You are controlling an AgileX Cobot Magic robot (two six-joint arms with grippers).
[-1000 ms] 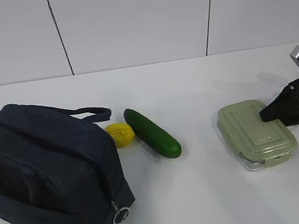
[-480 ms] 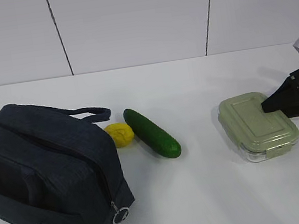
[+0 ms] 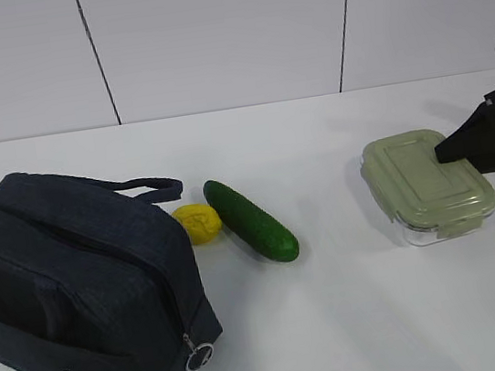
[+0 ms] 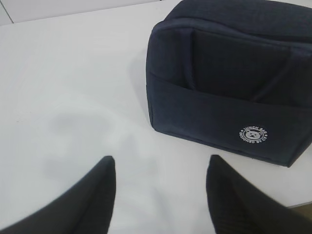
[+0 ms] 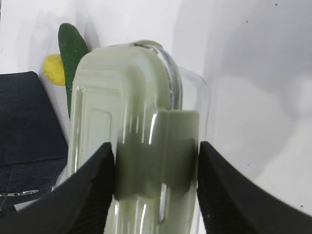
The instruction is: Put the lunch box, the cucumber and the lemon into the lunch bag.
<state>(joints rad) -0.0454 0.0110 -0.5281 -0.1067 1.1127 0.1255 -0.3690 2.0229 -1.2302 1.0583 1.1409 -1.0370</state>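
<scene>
Lunch bag [image 3: 78,292] sitting at left, apparently still zipped, nothing packed yet. Right gripper [image 5: 156,165] is clamping the lunch box [image 3: 427,183] across its end, box looking raised off the table [image 3: 340,320] at right. Cucumber [image 3: 250,219] and lemon [image 3: 198,223] lying touching, just beside the bag. Left gripper [image 4: 158,168] hovering spread, empty. All three items left to load.

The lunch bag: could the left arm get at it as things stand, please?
Probably yes: the left gripper hangs open over bare table, and nothing lies between it and the lunch bag, whose zipper looks closed.
</scene>
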